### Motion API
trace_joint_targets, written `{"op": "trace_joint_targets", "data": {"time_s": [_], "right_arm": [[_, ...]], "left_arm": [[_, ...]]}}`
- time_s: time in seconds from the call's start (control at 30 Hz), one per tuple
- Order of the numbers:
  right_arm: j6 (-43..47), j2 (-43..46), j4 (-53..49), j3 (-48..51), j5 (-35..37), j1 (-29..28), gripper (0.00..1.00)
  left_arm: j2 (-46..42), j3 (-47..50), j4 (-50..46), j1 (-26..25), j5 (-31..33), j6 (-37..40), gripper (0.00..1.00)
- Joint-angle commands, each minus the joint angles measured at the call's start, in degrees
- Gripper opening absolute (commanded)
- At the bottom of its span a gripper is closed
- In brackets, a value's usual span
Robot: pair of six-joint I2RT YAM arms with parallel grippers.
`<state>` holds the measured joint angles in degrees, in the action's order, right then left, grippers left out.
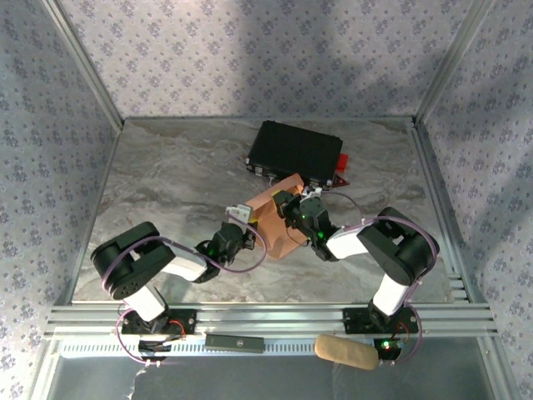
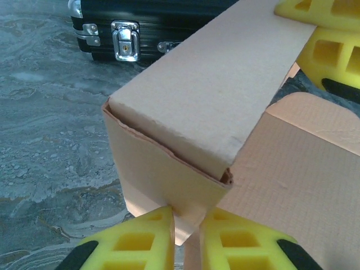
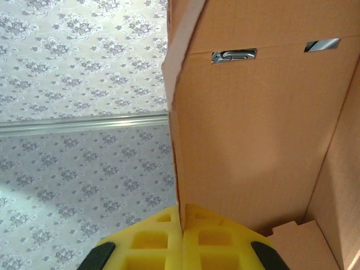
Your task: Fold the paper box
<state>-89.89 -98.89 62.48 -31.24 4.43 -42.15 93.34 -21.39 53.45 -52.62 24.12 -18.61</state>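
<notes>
The salmon-orange thin cardboard paper box (image 1: pixel 273 223) sat partly folded near the middle of the grey marbled counter (image 1: pixel 166 183), between the two arms and just in front of a black hard case with metal latches (image 1: pixel 296 154). In the top view one edge of the paper box lay close against the case; whether they touched could not be told.

The left end effector (image 2: pixel 187 232) had its yellow fingers (image 2: pixel 147 239) drawn narrow on the lower corner of a folded flap, the thin card sitting between them. From the left wrist, the paper box (image 2: pixel 202 95) showed a long top panel running away towards the case (image 2: pixel 140 22), with a doubled edge at its near corner and a textured panel lying open to the right. The yellow fingers of the other arm (image 2: pixel 329 48) appeared at the far end of that top panel.

The right end effector (image 3: pixel 183 225) was clamped tight on a side wall of the paper box (image 3: pixel 253 140), its fingers (image 3: pixel 219 239) pressed to the card. Two slots in the wall showed metal behind.
</notes>
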Motion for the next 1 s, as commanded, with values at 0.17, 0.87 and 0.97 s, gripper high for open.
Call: {"op": "trace_joint_targets", "data": {"time_s": [0.17,0.87,0.97], "right_arm": [[-2.1,-2.1,-1.8,0.5,0.0,-1.6,0.0],[-7.3,-2.8,-2.7,0.4,4.1,-3.4,0.0],[-8.3,-2.0,-4.3,0.2,4.1,-3.2,0.0]], "left_arm": [[1.4,-2.2,4.8,-0.1,2.4,-0.7,0.12],[0.4,-5.9,-0.3,-0.2,5.9,-1.5,0.0],[1.6,-4.1,5.0,0.4,3.8,0.4,0.0]]}}
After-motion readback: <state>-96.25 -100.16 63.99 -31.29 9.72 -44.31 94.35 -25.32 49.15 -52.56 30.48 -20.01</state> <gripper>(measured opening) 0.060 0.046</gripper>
